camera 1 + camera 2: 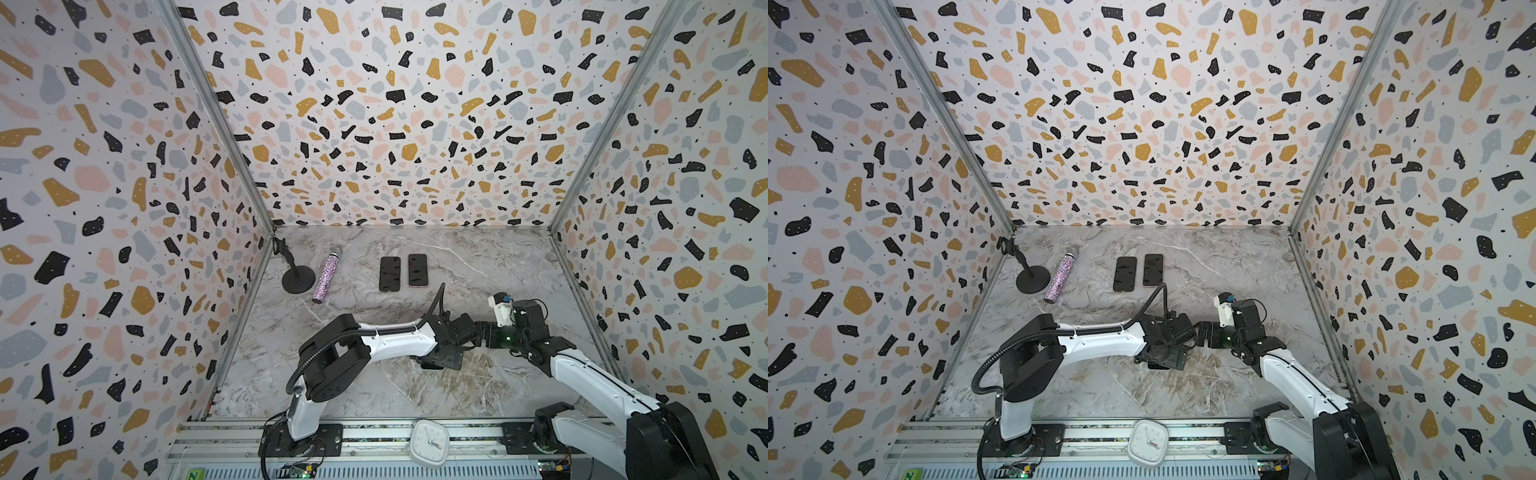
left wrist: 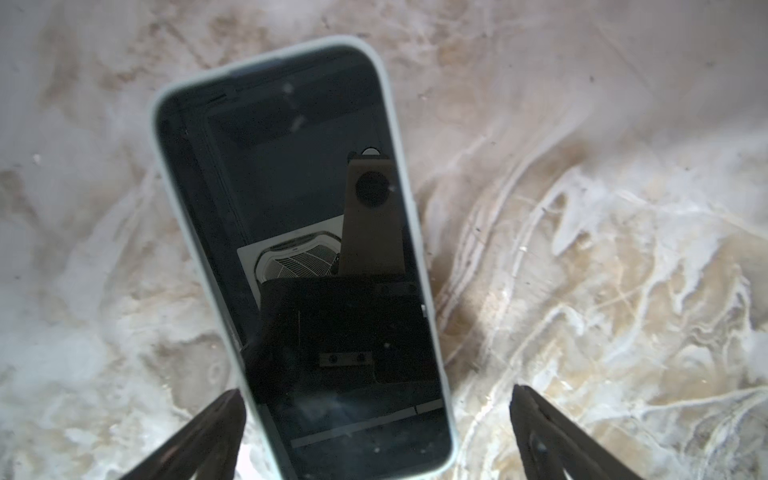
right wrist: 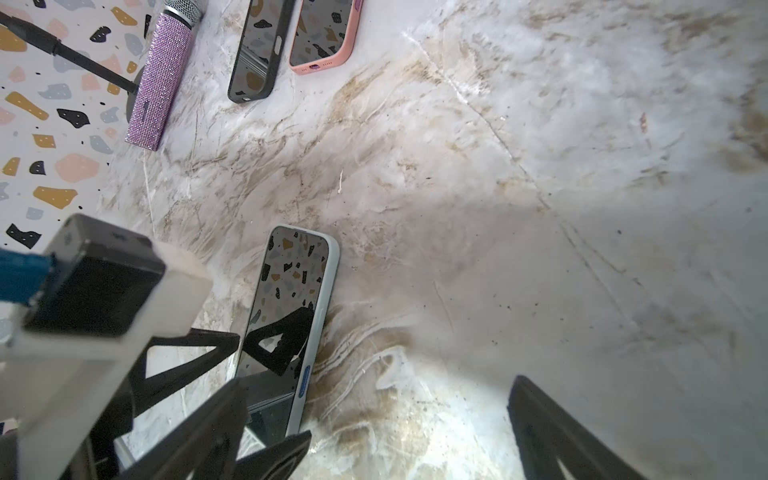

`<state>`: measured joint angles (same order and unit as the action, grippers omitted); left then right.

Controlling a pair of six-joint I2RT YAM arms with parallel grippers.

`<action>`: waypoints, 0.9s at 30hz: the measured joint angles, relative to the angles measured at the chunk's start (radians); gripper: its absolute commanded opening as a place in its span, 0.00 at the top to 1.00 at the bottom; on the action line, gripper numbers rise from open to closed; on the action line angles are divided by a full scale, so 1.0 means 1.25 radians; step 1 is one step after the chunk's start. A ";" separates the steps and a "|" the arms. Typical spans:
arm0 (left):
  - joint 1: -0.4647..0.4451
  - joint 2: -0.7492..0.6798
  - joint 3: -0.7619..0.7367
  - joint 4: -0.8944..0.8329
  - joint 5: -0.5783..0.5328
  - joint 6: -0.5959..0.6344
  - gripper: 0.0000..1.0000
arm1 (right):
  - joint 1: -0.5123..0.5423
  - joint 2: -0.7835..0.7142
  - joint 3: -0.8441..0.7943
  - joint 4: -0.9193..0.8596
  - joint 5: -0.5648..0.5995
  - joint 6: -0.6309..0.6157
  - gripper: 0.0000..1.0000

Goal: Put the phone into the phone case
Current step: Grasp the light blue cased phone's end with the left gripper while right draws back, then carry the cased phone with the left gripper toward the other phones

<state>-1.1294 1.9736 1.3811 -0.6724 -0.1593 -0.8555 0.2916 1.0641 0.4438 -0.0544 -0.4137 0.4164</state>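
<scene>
1. the black two-fingered left claw (image 2: 376, 392) stands wide open over the tabletop, gripping nothing. one finger (image 2: 208, 432) is just beside the case's edge and the other is clear of it.
2. the black two-fingered right claw (image 3: 380, 384) is also spread wide and empty. it hangs above bare marble just beside the left arm's white-and-black wrist camera block (image 3: 104, 282).
3. under the left claw lies the glossy dark-screened rectangular phone (image 2: 299, 232), flat and screen up. it sits near the middle of the table's front half, and in both top views it is mostly hidden under the left wrist.
4. the pale grey-green rounded case (image 3: 322, 316) wraps the phone, and its rim shows around every visible edge of the screen. a small blue oval button shows on its side wall.
5. the screen mirrors the claw, the wrist camera and the patterned walls.
6. the surface is a grey-white marble-look tabletop (image 1: 498, 266) with tan and brown veining and small dark specks.
7. towards the back, side by side and apart from the claws, lie a black-cased phone (image 1: 390, 273) and a pink-cased phone (image 1: 417, 270), both screen up.
8. left of them rests a purple glitter microphone (image 1: 327, 276), lying near a black round-based stand (image 1: 298, 279) at the back left corner.
9. three terrazzo-patterned walls (image 1: 395, 104) enclose the table, with metal strips at the corners.
10. at the front, both arms mount on an aluminium rail (image 1: 232, 432), with a white square clock (image 1: 429, 441) between them.
</scene>
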 measured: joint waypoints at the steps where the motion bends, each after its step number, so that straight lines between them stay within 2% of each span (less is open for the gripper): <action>1: -0.003 0.003 0.002 -0.005 -0.001 -0.002 0.00 | -0.002 -0.001 0.000 0.000 -0.001 -0.001 0.01; 4: -0.006 0.012 0.006 -0.016 -0.007 -0.010 0.00 | -0.012 -0.010 -0.002 -0.001 -0.006 -0.005 0.01; 8: -0.005 0.015 0.006 -0.032 -0.006 -0.038 0.07 | -0.019 -0.020 -0.002 0.000 -0.016 -0.010 0.01; 18: -0.009 0.018 0.002 -0.046 -0.006 -0.080 0.12 | -0.022 -0.020 -0.003 0.000 -0.034 -0.015 0.01; 27: -0.009 0.025 0.002 -0.036 0.006 -0.089 0.24 | -0.025 -0.019 -0.003 0.000 -0.037 -0.015 0.01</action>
<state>-1.1412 2.0052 1.3834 -0.7174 -0.1520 -0.9672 0.2600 1.0401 0.4404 -0.0544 -0.4603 0.3977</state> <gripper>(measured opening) 0.775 0.990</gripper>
